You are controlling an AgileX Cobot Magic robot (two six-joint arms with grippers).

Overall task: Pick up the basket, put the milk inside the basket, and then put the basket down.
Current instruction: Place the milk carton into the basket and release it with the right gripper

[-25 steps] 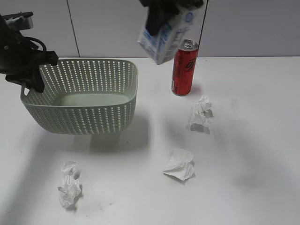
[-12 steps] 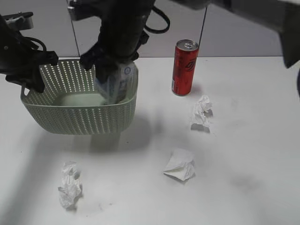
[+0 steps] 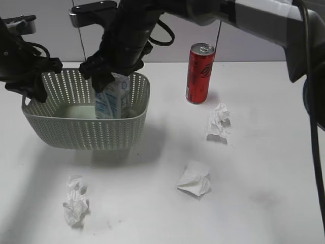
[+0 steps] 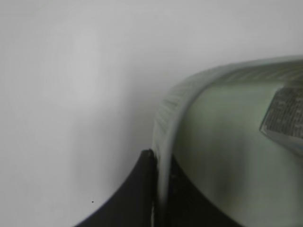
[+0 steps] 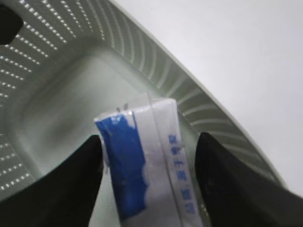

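Note:
The pale green basket (image 3: 86, 134) hangs a little above the white table, with its shadow beneath it. My left gripper (image 3: 31, 91) is shut on its left rim; in the left wrist view the black fingers (image 4: 142, 189) pinch the rim wall (image 4: 163, 123). The white and blue milk (image 3: 110, 99) stands slightly tilted inside the basket. My right gripper (image 3: 109, 81) reaches across from the right and is opening around the top of the milk. In the right wrist view the milk (image 5: 128, 156) sits between the jaws of the right gripper (image 5: 147, 151), over the basket floor (image 5: 61, 109).
A tall red can (image 3: 199, 73) stands right of the basket. Crumpled white papers lie at the right (image 3: 218, 122), the front middle (image 3: 194, 178) and the front left (image 3: 75, 201). A grey wall runs behind the table.
My right gripper brought the milk from high above the can leftward and down into the basket. The basket, held by my left gripper, dipped slightly.

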